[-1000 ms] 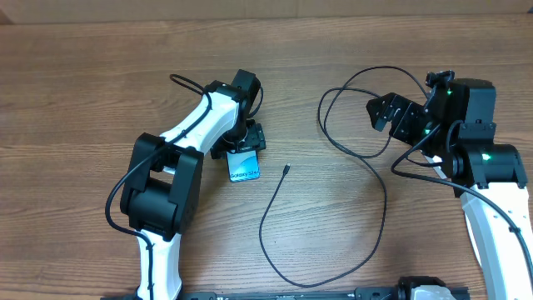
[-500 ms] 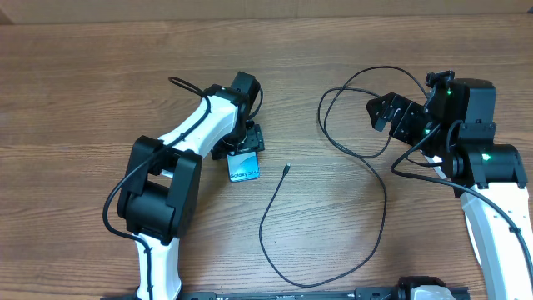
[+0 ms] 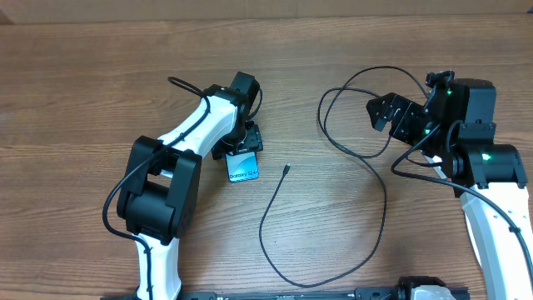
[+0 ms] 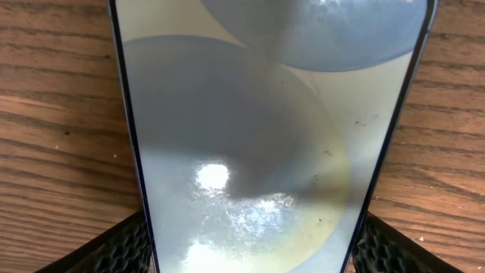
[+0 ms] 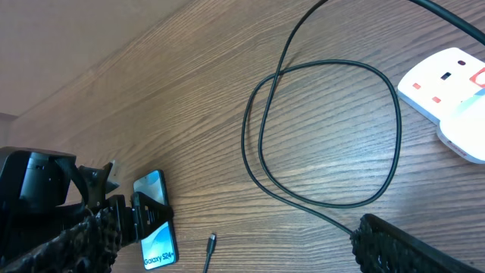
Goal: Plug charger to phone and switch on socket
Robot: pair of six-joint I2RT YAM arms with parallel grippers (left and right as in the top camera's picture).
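The phone point(image 3: 243, 170) lies flat on the table left of centre, its white "Galaxy S24" band toward me. It also shows in the right wrist view point(image 5: 157, 241). My left gripper point(image 3: 241, 143) is over its far end. In the left wrist view the phone point(image 4: 250, 114) fills the frame and my fingers point(image 4: 125, 244) press against both long edges. The charger cable point(image 3: 383, 200) loops across the table, and its metal-tipped plug point(image 3: 286, 169) lies free just right of the phone. My right gripper point(image 3: 388, 117) is open and empty above the cable loop point(image 5: 326, 136). The socket point(image 5: 443, 76) shows clearly only in the right wrist view.
A white rounded block point(image 5: 466, 133) sits on the socket's near end. The cable's long loop point(image 3: 275, 250) runs toward the table's front edge. The right arm's body point(image 3: 483, 167) hides most of the socket from overhead. The plug also shows in the right wrist view point(image 5: 211, 244).
The left arm has shifted slightly left, and the phone has moved a touch with it. The right arm and the cable have not moved.
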